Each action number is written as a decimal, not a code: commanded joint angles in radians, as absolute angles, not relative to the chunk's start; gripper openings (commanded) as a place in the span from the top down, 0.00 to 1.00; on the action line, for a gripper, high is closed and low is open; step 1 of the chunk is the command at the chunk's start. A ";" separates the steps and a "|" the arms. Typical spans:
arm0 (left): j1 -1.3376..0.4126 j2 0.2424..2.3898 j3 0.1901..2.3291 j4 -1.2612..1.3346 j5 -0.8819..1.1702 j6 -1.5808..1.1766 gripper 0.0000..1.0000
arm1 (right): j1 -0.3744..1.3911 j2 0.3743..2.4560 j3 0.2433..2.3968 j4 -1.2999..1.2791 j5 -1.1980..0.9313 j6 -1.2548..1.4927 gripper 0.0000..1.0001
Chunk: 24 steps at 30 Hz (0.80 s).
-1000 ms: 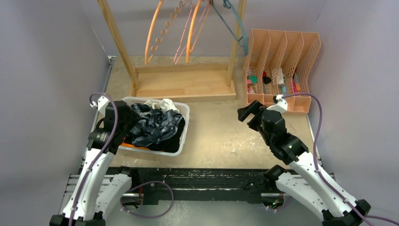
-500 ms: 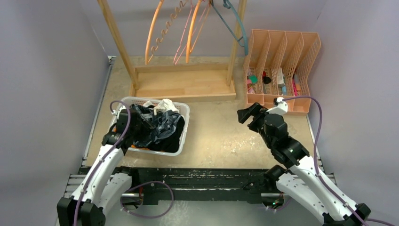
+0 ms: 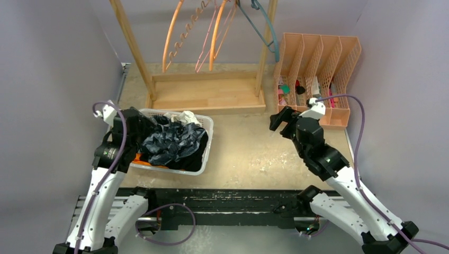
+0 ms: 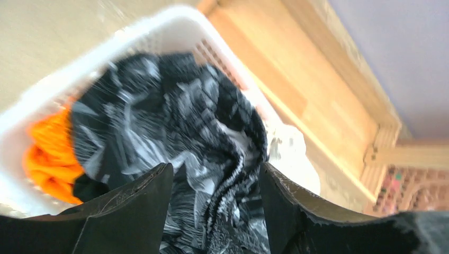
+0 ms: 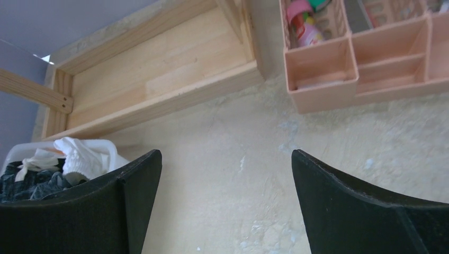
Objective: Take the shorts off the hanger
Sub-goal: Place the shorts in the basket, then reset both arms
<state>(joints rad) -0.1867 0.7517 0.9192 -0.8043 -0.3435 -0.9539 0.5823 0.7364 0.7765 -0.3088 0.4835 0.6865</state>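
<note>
All the shorts lie in a white basket. The camo pair is on top, the white pair at the far edge, the orange pair at the near left, and black fabric at the right. My left gripper is open just above the basket's left side. In the left wrist view it hovers over the camo pair, beside the orange pair. My right gripper is open and empty above the bare table, as the right wrist view shows.
A wooden rack stands at the back with bare orange, pink and teal hangers. A peach organizer with small items stands at the back right. Purple walls close in on both sides.
My left gripper reached in over the shorts in the basket, then drew back to the left. My right gripper edged slightly farther back.
</note>
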 commanded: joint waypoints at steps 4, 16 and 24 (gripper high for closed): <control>-0.189 0.797 1.174 -1.005 -0.791 -0.871 0.38 | 0.562 0.832 0.980 -0.259 0.631 0.339 0.04; -0.189 0.930 1.429 -0.995 -0.924 -0.670 0.24 | 0.059 1.071 1.354 -0.298 0.115 0.268 0.03; -0.189 0.967 1.452 -1.003 -0.971 -0.587 0.21 | 0.060 0.895 1.344 -0.257 0.238 0.171 0.02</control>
<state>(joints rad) -0.1864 0.9676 1.4197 -1.0115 -0.9245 -0.6559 0.0605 1.0153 1.3697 -0.3428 0.2440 0.2607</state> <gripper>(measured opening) 0.779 0.966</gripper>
